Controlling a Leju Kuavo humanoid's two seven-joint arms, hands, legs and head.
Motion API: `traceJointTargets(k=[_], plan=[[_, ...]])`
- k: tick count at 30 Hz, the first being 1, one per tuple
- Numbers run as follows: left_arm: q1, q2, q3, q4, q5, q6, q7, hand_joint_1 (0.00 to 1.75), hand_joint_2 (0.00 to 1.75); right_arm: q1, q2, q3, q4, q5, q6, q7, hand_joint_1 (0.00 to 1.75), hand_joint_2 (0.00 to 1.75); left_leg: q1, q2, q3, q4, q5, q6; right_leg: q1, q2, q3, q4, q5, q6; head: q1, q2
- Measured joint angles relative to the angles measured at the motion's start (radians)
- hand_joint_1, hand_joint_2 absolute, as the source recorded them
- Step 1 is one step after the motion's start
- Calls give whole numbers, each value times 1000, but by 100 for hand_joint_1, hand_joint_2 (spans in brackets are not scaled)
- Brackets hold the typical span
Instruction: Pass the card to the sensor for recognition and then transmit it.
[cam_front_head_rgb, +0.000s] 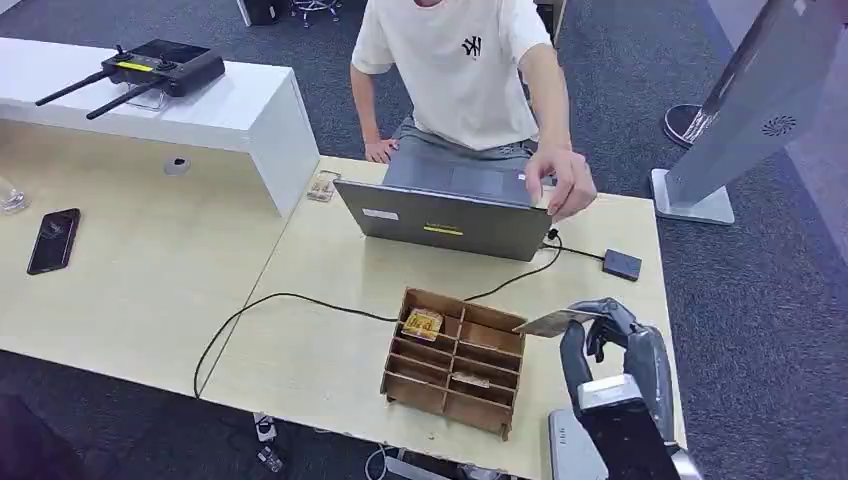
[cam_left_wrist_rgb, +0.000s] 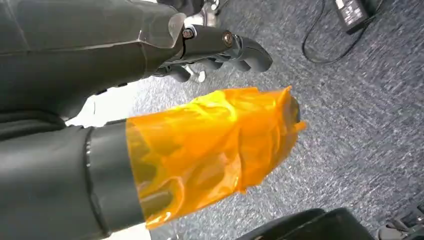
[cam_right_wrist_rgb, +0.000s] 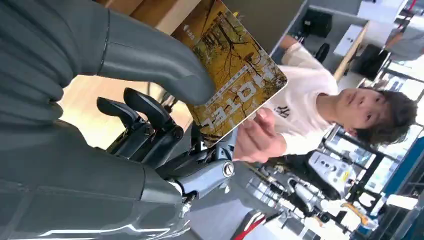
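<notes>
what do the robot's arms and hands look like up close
The right hand has a grey ribbed cover, a thick smooth grey thumb and darker fingers with silver pivot screws. The left hand is built the same, but its thumb is wrapped in translucent orange film.

- Dark blue-grey carpet floor (cam_front_head_rgb: 300, 40) lies all around the pale wood tabletop (cam_front_head_rgb: 320, 340)
- A second pale tabletop (cam_front_head_rgb: 150, 270) joins it on the left, set in line with it
- A white raised counter (cam_front_head_rgb: 200, 115) runs along the far edge of that left tabletop
- To the right of the main tabletop, a grey slanted kiosk stand (cam_front_head_rgb: 745, 110) rests on a flat base on the floor
- Light is even and soft
</notes>
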Motion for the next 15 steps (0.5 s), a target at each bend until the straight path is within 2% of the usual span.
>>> traceJointTargets(k=[5,15], plan=[[-16,0,-21,0,-21,-23,10,0,0,-125,37,10,80,-7,20,48,175,175,0,0,0,0,1,0,0,0,0,0,0,0,0,0],[-35,0,-54,0,-47,-50,24,0,0,-299,85,11,255,29,18,127,175,175,0,0,0,0,1,0,0,0,0,0,1,0,0,0]])
